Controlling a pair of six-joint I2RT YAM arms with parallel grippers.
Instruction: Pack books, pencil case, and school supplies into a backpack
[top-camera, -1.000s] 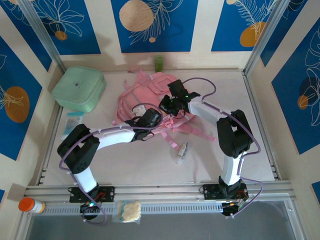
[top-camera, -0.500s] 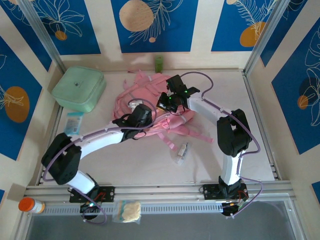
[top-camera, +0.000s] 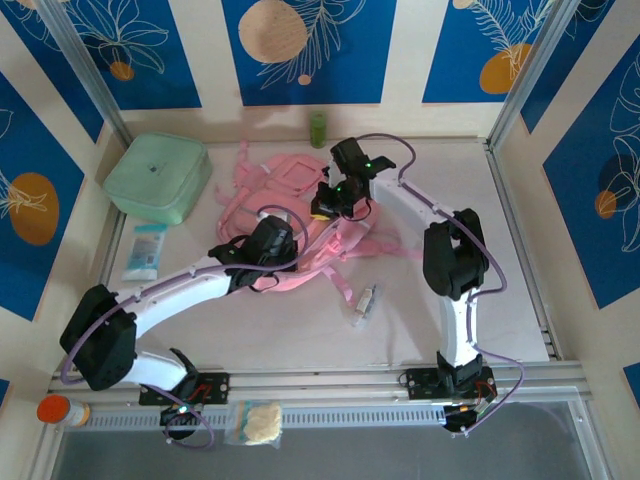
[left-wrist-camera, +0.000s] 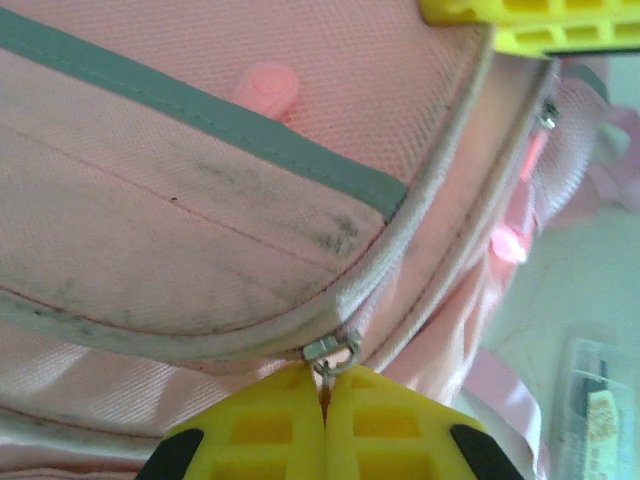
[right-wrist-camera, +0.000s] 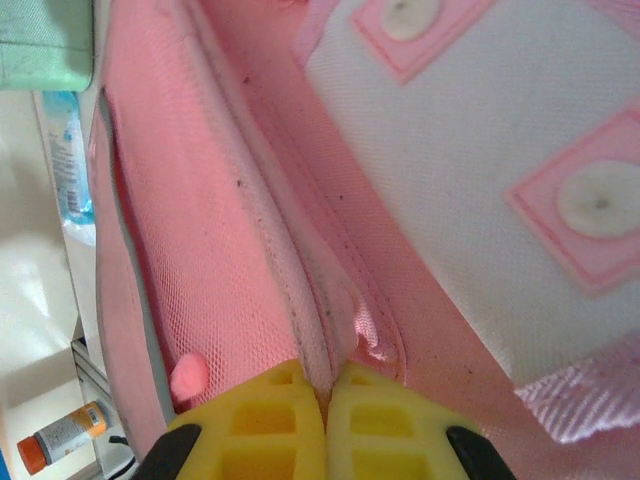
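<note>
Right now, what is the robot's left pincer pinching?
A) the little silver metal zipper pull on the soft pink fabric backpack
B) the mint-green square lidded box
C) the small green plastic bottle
A: in the left wrist view the left pincer is shut tight on the little silver metal zipper pull at the seam of the soft pink fabric backpack.
</note>
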